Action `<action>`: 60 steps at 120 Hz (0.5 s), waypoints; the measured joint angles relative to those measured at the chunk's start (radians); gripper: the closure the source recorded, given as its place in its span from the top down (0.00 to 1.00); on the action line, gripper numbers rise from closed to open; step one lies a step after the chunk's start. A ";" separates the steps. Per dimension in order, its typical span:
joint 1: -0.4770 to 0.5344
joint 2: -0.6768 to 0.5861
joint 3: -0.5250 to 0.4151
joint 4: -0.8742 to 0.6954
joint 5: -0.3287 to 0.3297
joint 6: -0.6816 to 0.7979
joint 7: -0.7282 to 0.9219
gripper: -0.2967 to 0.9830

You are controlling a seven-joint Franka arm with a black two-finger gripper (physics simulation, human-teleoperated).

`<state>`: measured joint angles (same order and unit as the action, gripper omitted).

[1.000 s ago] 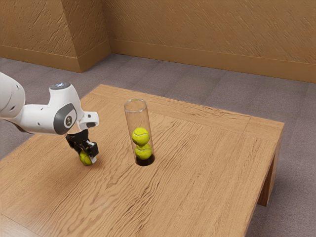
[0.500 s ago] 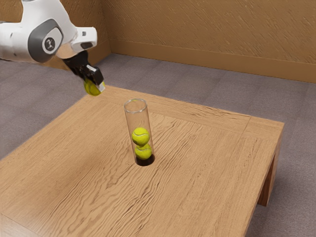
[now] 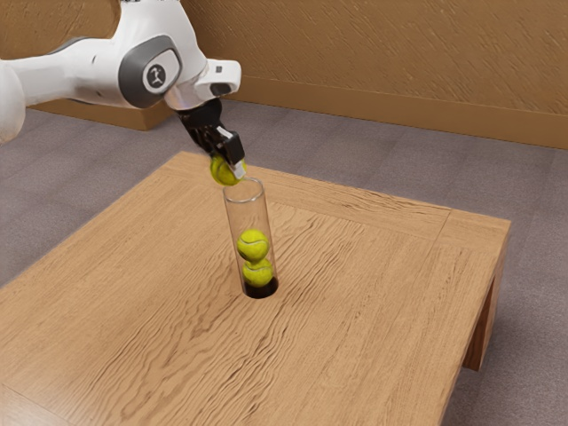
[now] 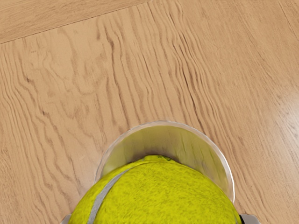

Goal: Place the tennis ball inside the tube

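Tennis ball (image 3: 226,170) is pinched in the gripper (image 3: 229,168), fingers ball-width apart, above the tube (image 3: 248,215), presumably for release inside.

Brown textured wall (image 3: 390,53) with plain brown baseboard (image 3: 399,111) borders grey carpeted floor (image 3: 337,146); rectangular light-brown wooden table (image 3: 373,302) stands on it.

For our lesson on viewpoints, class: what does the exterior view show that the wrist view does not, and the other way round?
Exterior view: upper ball and lower ball inside the tube, the arm, grey floor, brown wall.
Wrist view: a top-down look at the tube's round rim, partly hidden by the held ball.
Both: held ball, tube, wooden table.
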<state>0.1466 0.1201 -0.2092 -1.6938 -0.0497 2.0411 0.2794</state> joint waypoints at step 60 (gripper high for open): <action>-0.028 0.075 0.005 0.051 -0.004 -0.006 -0.008 0.58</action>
<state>0.1185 0.1956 -0.2043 -1.6426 -0.0541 2.0349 0.2711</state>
